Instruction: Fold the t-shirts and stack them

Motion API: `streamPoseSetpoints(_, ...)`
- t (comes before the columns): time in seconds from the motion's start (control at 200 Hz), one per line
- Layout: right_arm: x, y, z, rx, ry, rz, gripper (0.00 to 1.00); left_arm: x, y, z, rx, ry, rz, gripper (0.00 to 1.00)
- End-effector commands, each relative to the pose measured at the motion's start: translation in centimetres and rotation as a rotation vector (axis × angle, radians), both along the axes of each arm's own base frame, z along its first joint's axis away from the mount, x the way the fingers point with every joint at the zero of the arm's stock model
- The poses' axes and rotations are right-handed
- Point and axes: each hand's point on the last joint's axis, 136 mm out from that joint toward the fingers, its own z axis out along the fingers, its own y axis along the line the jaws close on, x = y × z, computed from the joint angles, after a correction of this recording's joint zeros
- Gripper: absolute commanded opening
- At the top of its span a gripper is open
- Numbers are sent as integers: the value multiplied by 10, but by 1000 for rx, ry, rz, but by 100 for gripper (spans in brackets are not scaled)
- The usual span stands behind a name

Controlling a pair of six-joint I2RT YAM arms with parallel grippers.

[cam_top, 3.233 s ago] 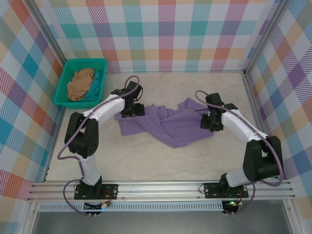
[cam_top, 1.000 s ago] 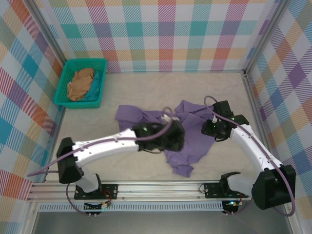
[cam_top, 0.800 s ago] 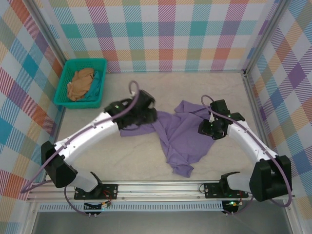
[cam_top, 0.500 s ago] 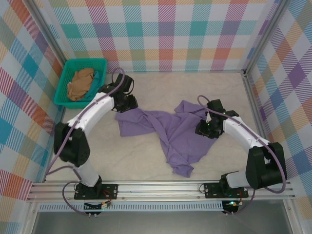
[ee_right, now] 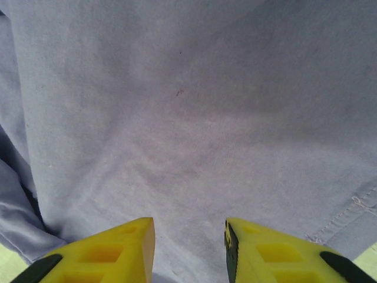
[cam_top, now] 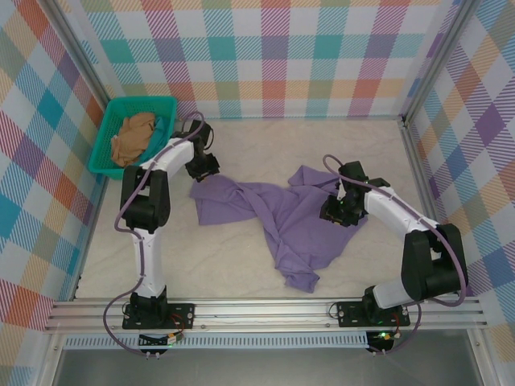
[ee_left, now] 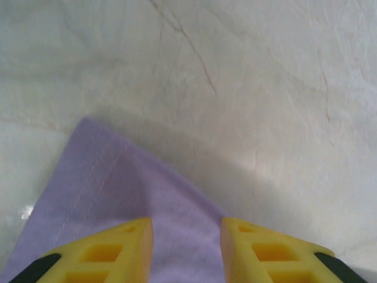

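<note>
The lavender t-shirt (cam_top: 278, 213) lies crumpled and partly spread in the middle of the table. My left gripper (cam_top: 203, 169) is at its far left corner. In the left wrist view this gripper (ee_left: 187, 227) is open, its yellow fingers (ee_left: 115, 247) at the edge of the purple cloth (ee_left: 112, 188), its pointed corner ahead and to the left. My right gripper (cam_top: 333, 211) is over the shirt's right side. It too is open (ee_right: 189, 227), close above smooth lavender cloth (ee_right: 188, 112) with a stitched hem at the lower right. A tan t-shirt (cam_top: 133, 135) lies bunched in the teal basket (cam_top: 101, 149).
The basket stands in the far left corner against the checked wall. Bare marble tabletop (cam_top: 217, 257) lies in front of the shirt and behind it (cam_top: 322, 141). Metal frame posts run along both sides.
My left arm swung from the middle of the shirt back to its far left corner, and its jaws narrowed. The right gripper shifted slightly left over the shirt.
</note>
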Motion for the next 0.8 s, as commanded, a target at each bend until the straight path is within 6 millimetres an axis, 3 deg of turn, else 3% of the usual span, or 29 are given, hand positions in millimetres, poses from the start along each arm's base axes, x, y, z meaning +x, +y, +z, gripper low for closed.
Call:
streamPoseSetpoints(0.0, 5, 6, 4, 21, -8, 22, 37, 15, 6, 12, 17, -41, 10, 36)
streamPoseSetpoints(0.14, 6, 7, 2, 26, -2, 22, 37, 14, 15, 7, 47, -16, 23, 41)
streamPoseSetpoints(0.55, 6, 11, -3, 45, 9, 34, 37, -8, 33, -31, 135, 106, 16, 46)
streamPoseSetpoints(0.72, 3, 10, -3, 44, 11, 36, 37, -2, 37, -47, 143, 126, 13, 46)
streamPoseSetpoints(0.795, 3, 11, -3, 45, 11, 37, 37, 0, 36, -55, 142, 139, 3, 41)
